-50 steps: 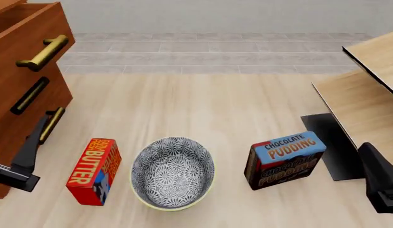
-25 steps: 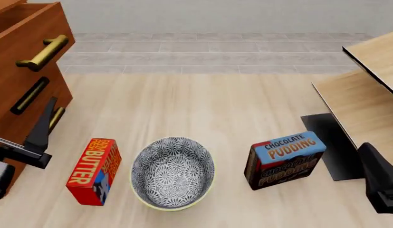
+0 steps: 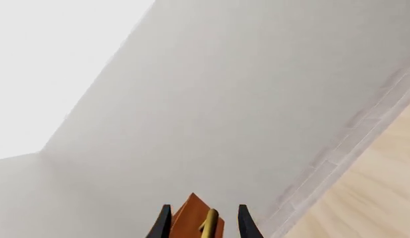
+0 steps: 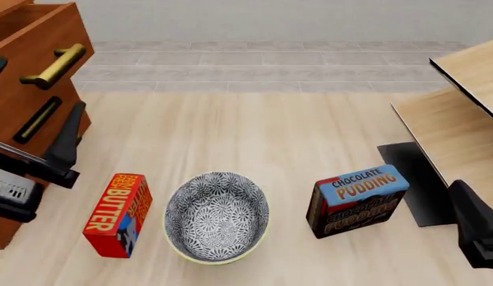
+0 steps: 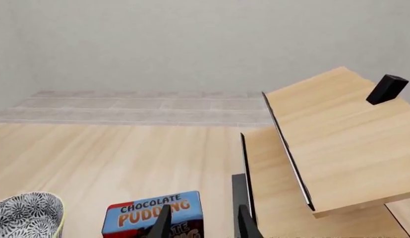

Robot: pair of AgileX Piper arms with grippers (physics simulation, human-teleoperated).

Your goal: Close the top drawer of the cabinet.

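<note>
cabinet (image 4: 24,101): reddish-brown wood, smooth, with a faint satin sheen and visible grain.
top drawer (image 4: 36,44): the same reddish-brown wood on its front; brass-coloured bar handle (image 4: 55,67), metallic and glossy.
lower drawer handles: protruding bars, the middle one black, the lowest brass-coloured.
worktop (image 4: 254,131): pale wood planks, matt, fine grain.
bowl (image 4: 217,217): ceramic look, smooth, black-and-white floral pattern inside, pale rim.
butter box (image 4: 117,214): printed cardboard, red and blue, matt.
chocolate pudding box (image 4: 357,201): printed cardboard, blue top, dark brown front, slightly glossy.
pale furniture (image 4: 461,113): light wood, matt, with dark edges.
left hand (image 4: 31,98): black, matt, plastic-like.
right hand (image 5: 200,225): black, matt fingers.
far wall: plain grey, matt.
</note>
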